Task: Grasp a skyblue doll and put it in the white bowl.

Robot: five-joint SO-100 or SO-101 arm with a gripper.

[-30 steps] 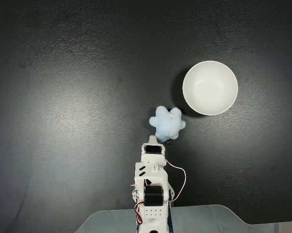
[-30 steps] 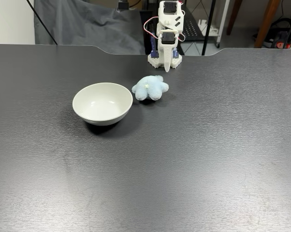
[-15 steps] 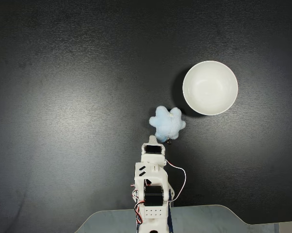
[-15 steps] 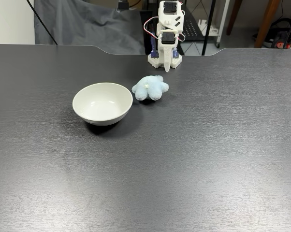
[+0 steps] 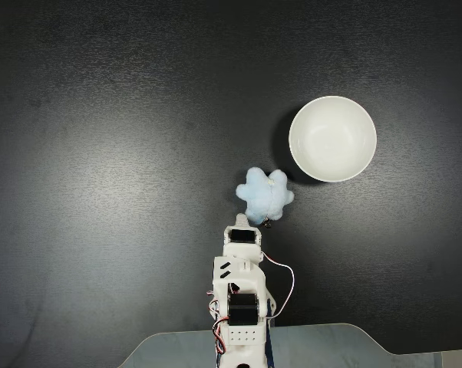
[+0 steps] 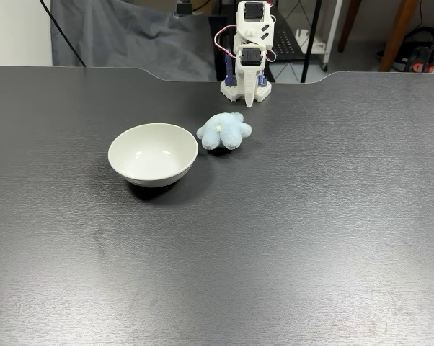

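Essentially no change over the last second: arm folded at bench edge, end effector (image 6: 249, 101) pointing down, apparently closed on nothing. Skyblue doll (image 5: 265, 195) lies at frame centre, just beside white bowl (image 5: 332, 139), not touching; grasp not yet begun.

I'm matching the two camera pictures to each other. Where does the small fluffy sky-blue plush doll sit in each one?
Top-down fixed view: the small fluffy sky-blue plush doll lies just right of centre, on the table above the folded arm.
Front-facing fixed view: it lies upper centre, below the arm.
Shared landmark: the glossy round white bowl, upper right of the doll from above, lower left from the front.
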